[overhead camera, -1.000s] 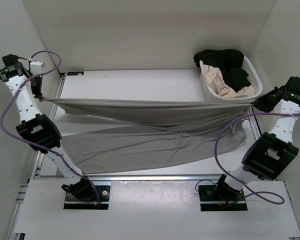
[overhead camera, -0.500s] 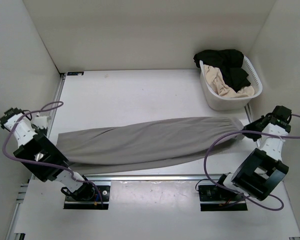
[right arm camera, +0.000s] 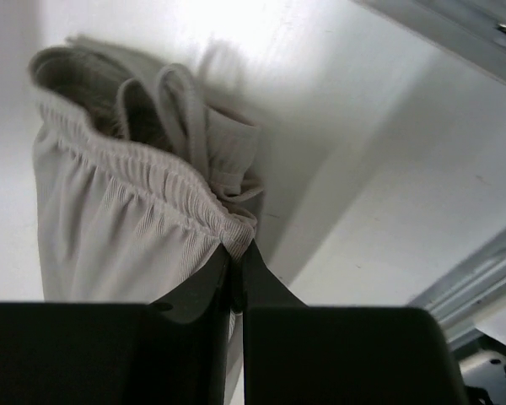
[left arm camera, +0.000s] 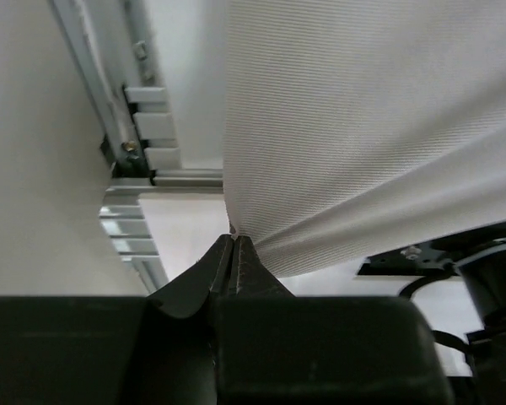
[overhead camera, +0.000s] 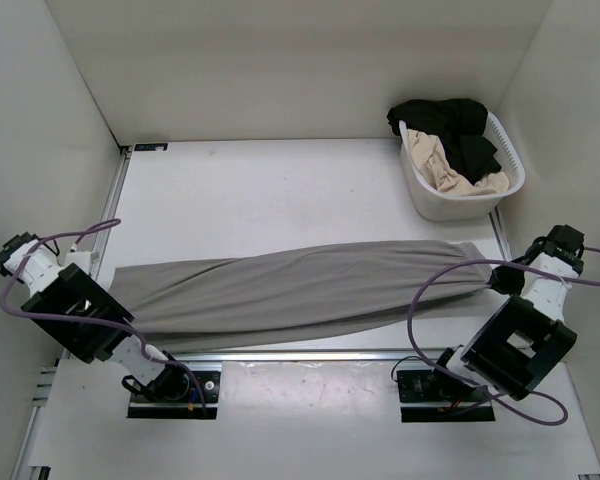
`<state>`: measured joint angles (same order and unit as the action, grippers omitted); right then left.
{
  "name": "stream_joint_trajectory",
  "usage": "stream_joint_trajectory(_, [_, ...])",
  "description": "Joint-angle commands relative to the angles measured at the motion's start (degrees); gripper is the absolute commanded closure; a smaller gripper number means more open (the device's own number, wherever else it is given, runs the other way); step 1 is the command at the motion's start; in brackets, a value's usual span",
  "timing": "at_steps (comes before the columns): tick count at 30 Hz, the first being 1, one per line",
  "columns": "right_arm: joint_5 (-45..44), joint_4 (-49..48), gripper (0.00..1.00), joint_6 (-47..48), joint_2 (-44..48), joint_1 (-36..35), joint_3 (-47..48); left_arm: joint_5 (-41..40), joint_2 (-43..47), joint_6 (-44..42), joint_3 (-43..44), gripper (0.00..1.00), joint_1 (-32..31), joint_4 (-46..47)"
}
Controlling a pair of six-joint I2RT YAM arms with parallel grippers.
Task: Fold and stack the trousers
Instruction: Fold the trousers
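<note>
The grey trousers (overhead camera: 300,290) lie as one long band, folded lengthwise, across the near part of the table. Their leg end is at the left and their gathered waist (right arm camera: 143,160) at the right. My left gripper (overhead camera: 108,274) is shut on the leg-end edge of the trousers (left arm camera: 354,126); in the left wrist view its tips (left arm camera: 234,237) pinch the cloth tight. My right gripper (overhead camera: 494,276) is shut on the waistband corner, its tips (right arm camera: 234,245) closed over the elastic beside the drawstring loop (right arm camera: 185,110). The cloth lies slack between the two.
A white basket (overhead camera: 427,200) stands at the far right corner, holding a black garment (overhead camera: 450,120) and a beige one (overhead camera: 450,172). The metal rail (overhead camera: 310,354) runs along the table's near edge. White walls close in on the left, back and right.
Both grippers have come down and toward the near edge, carrying the trousers. The raised upper leg now lies over the lower one, so the garment sits flat as one band.
</note>
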<state>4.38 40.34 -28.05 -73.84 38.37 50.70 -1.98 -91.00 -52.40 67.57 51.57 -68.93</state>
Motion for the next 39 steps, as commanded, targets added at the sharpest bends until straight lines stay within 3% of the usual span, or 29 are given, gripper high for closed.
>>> stream_joint_trajectory(1, [-5.0, 2.6, 1.0, -0.3, 1.2, 2.0, 0.3, -2.5, 0.0, -3.0, 1.1, 0.86, 2.1, 1.2])
stream_joint_trajectory(6, [-7.6, 4.2, 1.0, -0.3, 1.2, 2.0, -0.8, -2.0, 1.3, -3.8, -5.2, 0.86, 2.1, 1.2])
stream_joint_trajectory(8, [-8.7, 4.7, 0.94, -0.3, 0.6, 2.0, -1.4, -1.4, 1.3, -3.8, -7.3, 0.8, 2.1, 1.2])
stream_joint_trajectory(9, [-9.3, 5.4, 0.74, -0.3, 0.6, 2.0, -1.4, -1.4, 1.3, -3.8, -7.8, 0.74, 2.1, 1.2])
stream_joint_trajectory(10, [-10.6, 5.5, 0.61, -0.3, 0.6, 2.0, -1.4, -1.4, 1.3, -3.8, -7.8, 0.68, 2.1, 1.9])
stream_joint_trajectory(11, [-11.5, 6.2, 0.48, -0.3, 0.6, 2.0, -1.4, -2.4, 1.3, -3.8, -8.7, 0.53, 2.1, 3.1])
stream_joint_trajectory(12, [-12.3, 6.8, 0.35, -0.3, 0.6, 2.0, -0.7, -3.2, 1.3, -3.8, -9.2, 0.5, 2.1, 3.8])
stream_joint_trajectory(15, [-13.9, 6.8, 0.31, -0.3, 0.6, 2.0, -0.2, -4.4, 1.3, -3.8, -8.7, 0.46, 2.1, 4.4])
stream_joint_trajectory(18, [-12.6, 6.8, 0.3, 0.2, 1.2, 0.6, -0.2, -3.3, 0.7, -3.8, -6.1, 0.46, 1.6, 3.7])
stream_joint_trajectory(21, [-13.8, 7.3, 0.3, 1.8, 1.9, -5.8, 2.6, -0.1, 1.3, -3.8, -1.9, 0.47, -1.8, 1.8])
stream_joint_trajectory(23, [-16.2, 7.8, 0.33, 2.7, 3.2, -13.7, 3.9, 3.7, 2.8, -4.6, 0.2, 0.47, -4.5, 0.2])
stream_joint_trajectory(25, [-19.7, 5.9, 0.38, 2.1, 4.8, -23.3, 3.9, 8.2, 2.8, -3.8, 2.6, 0.47, -10.9, -0.3])
stream_joint_trajectory(27, [-19.7, 3.3, 0.44, -0.1, 4.8, -29.4, 1.4, 13.4, 1.9, -1.1, 4.3, 0.49, -15.7, 0.2])
stream_joint_trajectory(28, [-19.2, 2.2, 0.51, -1.8, 4.8, -30.0, 0.2, 14.5, 0.9, 0.0, 4.9, 0.49, -21.0, 0.2])
stream_joint_trajectory(29, [-17.4, 0.3, 0.68, -5.5, 3.3, -30.0, -0.9, 14.5, -1.5, 1.2, 4.9, 0.49, -23.9, 0.2])
stream_joint_trajectory(30, [-16.9, 0.3, 0.76, -8.0, 1.8, -30.0, -1.9, 14.5, -3.0, 2.5, 4.9, 0.49, -26.7, 1.0])
stream_joint_trajectory(32, [-14.9, -0.4, 0.91, -12.8, -5.0, -30.0, -3.1, 5.5, -7.2, 8.9, 0.7, 0.5, -33.1, 6.9])
stream_joint_trajectory(34, [-15.4, 0.1, 0.92, -15.3, -11.6, -31.2, -3.1, -0.9, -10.0, 11.6, -2.2, 0.52, -34.2, 10.6])
stream_joint_trajectory(39, [-19.9, 0.6, 0.91, -20.3, -19.3, -32.4, 0.0, -0.4, -15.4, 15.0, -4.6, 0.57, -34.2, 15.6])
